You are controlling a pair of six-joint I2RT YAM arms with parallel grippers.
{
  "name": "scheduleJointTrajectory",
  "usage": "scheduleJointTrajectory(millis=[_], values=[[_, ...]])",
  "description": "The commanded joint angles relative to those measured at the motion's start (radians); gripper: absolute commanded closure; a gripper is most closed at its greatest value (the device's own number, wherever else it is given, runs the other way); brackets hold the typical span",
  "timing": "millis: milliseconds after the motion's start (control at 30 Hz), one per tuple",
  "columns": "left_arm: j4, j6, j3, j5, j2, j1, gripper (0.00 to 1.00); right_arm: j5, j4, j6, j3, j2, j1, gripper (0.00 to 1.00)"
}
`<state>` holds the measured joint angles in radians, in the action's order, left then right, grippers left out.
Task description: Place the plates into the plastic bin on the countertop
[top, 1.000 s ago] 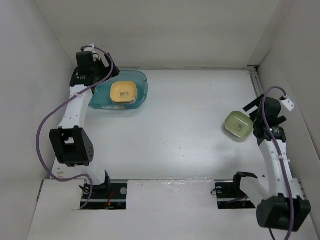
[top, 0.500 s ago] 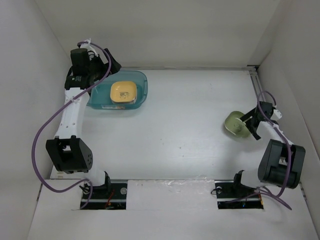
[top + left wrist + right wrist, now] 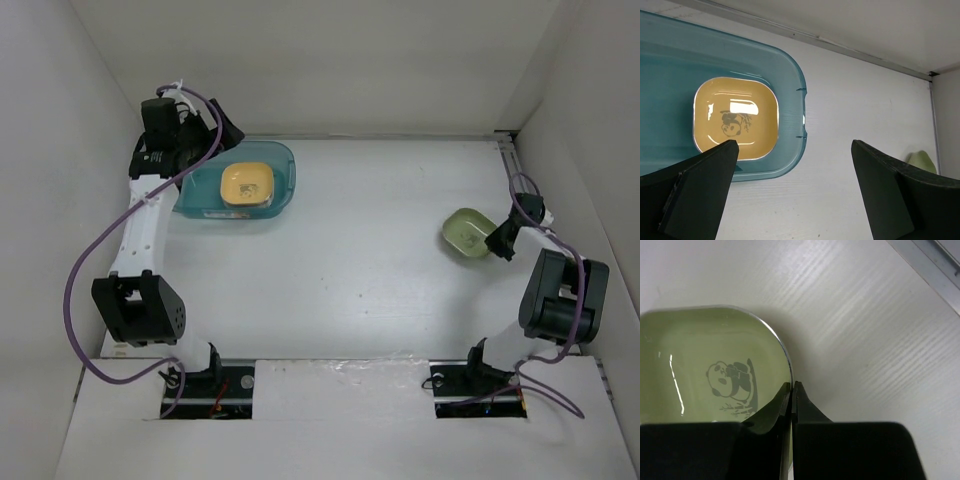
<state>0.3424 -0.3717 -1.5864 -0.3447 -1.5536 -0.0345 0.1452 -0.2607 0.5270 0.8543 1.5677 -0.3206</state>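
Now right fingers pinch rim of green plate, well right of bin; left fingers wide, empty, above bin. Next: lift, carry binward.

Open countertop stretches between the plastic bin at ten o'clock and the green plate at three o'clock. White walls close three sides; the left arm overhangs the bin's nine-o'clock end.

A yellow plate with a cartoon print is laid flat inside the teal bin. A light green plate, panda-printed, is seen on the white countertop, well right of the bin.
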Motion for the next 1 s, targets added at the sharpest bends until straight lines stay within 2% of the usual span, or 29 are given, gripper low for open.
scheduleJointTrajectory(millis=[0, 33, 167, 200, 267, 300, 433, 567, 667, 833, 867, 933, 967], values=[[-0.043, -0.016, -0.015, -0.092, 0.007, 0.007, 0.05, -0.044, 0.023, -0.035, 0.035, -0.003, 0.023, 1.00], [-0.043, -0.016, -0.015, -0.093, 0.007, 0.027, 0.07, -0.044, 0.032, -0.035, 0.035, -0.003, 0.043, 1.00], [0.015, -0.016, -0.046, 0.015, -0.019, 0.223, 0.07, 0.002, 0.032, -0.044, 0.083, -0.003, 0.193, 1.00], [0.015, -0.025, -0.046, 0.074, -0.029, 0.330, 0.07, 0.023, 0.032, -0.044, 0.097, -0.003, 0.271, 1.00], [0.015, -0.038, -0.037, 0.131, -0.045, 0.428, 0.07, 0.039, 0.011, -0.044, 0.161, -0.003, 0.351, 1.00], [0.015, -0.038, -0.037, 0.145, -0.072, 0.499, 0.07, 0.054, -0.008, -0.044, 0.187, -0.003, 0.433, 1.00], [0.075, -0.038, -0.067, 0.217, -0.172, 0.606, 0.07, 0.093, -0.070, -0.084, 0.363, 0.028, 0.621, 1.00], [0.142, -0.012, -0.118, 0.311, -0.258, 0.699, 0.07, 0.140, -0.118, -0.093, 0.484, 0.037, 0.748, 1.00], [0.155, -0.012, -0.118, 0.397, -0.281, 0.737, 0.11, 0.192, -0.155, -0.093, 0.543, 0.046, 0.790, 1.00], [0.168, -0.021, -0.118, 0.450, -0.281, 0.737, 0.25, 0.202, -0.175, -0.104, 0.542, 0.000, 0.801, 1.00], [0.168, -0.021, -0.118, 0.464, -0.272, 0.737, 0.36, 0.202, -0.175, -0.104, 0.542, -0.009, 0.801, 1.00], [0.168, -0.021, -0.118, 0.464, -0.272, 0.737, 0.51, 0.214, -0.175, -0.113, 0.513, -0.018, 0.801, 1.00], [0.168, -0.021, -0.118, 0.473, -0.272, 0.737, 0.62, 0.191, -0.164, -0.123, 0.512, -0.043, 0.801, 1.00]])
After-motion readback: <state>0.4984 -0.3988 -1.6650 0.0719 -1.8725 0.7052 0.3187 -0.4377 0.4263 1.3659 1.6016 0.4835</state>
